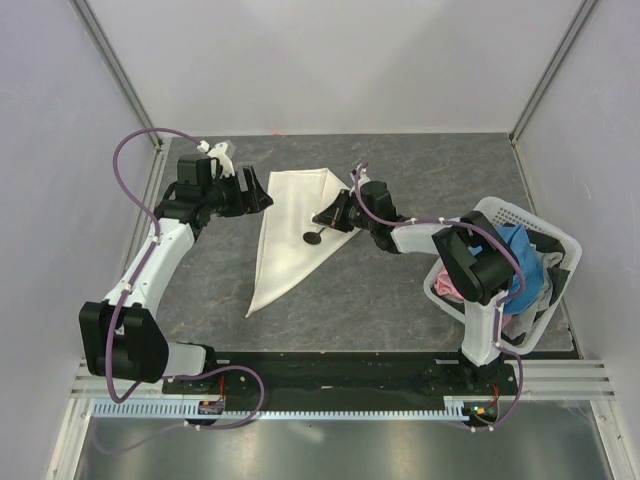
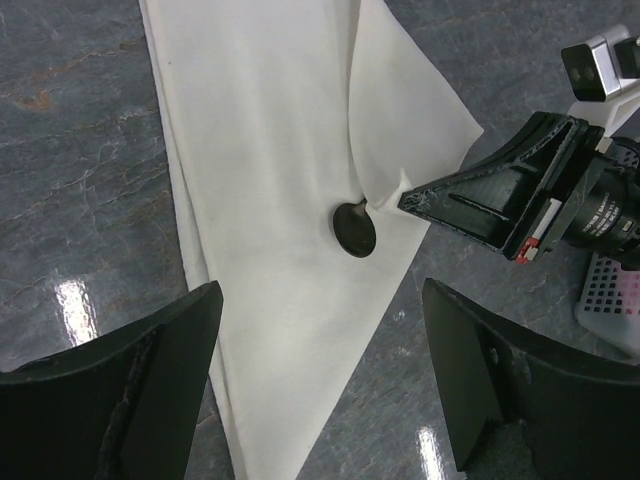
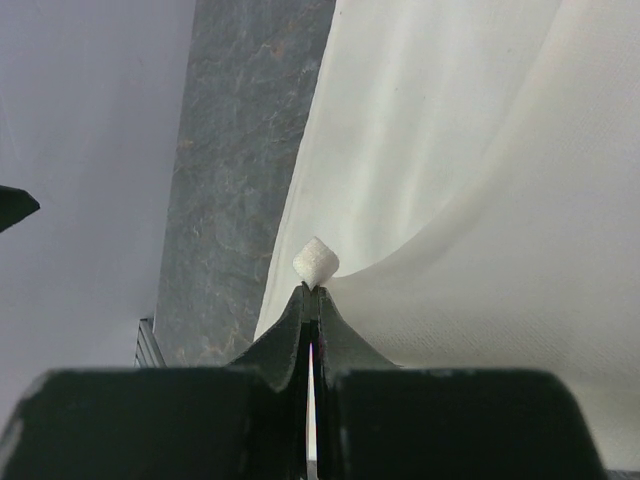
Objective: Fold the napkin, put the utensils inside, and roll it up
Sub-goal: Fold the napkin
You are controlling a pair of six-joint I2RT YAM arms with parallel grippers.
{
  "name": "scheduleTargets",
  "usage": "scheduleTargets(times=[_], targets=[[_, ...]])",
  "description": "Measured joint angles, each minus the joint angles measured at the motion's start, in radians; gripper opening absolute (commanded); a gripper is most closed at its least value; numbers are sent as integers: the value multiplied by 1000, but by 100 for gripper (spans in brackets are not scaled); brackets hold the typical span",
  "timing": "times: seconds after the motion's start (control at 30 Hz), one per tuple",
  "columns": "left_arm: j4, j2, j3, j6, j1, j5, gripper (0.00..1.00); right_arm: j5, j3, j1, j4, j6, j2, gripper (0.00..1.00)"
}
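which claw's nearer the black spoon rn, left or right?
Right. The right claw is shut on a fold of the napkin right beside the spoon; the left claw hangs open at the napkin's opposite edge, farther off.

Grey marbled counter (image 1: pixel 400 300), boxed in by plain white walls (image 1: pixel 350 60).
Metal posts (image 1: pixel 117 65) rise at 11 and 1 o'clock; a slotted rail (image 1: pixel 340 405) runs along 6 o'clock; overhead light leaves glare (image 2: pixel 75 300) on the glossy top.

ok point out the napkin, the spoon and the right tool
napkin (image 1: pixel 290 225), top view, middle of its surface
spoon (image 2: pixel 355 228), left wrist view, its rounded head
right tool (image 3: pixel 310 288), right wrist view, shut fingertips pinching the napkin
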Motion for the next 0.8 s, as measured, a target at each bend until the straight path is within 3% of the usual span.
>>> scheduleTargets(times=[0.43, 0.47, 0.5, 0.6, 0.8], targets=[[0, -2, 0, 0, 0, 23, 88, 1, -59, 26, 6, 1, -7, 0], [0, -2, 0, 0, 0, 24, 88, 2, -64, 26, 6, 1, -8, 5], [0, -2, 0, 0, 0, 24, 88, 2, -70, 30, 8, 1, -10, 19], [0, -2, 0, 0, 0, 24, 89, 5, -84, 37, 4, -4, -24, 41], [2, -3, -7, -1, 0, 14, 91, 4, -85, 60, -38, -69, -85, 52]])
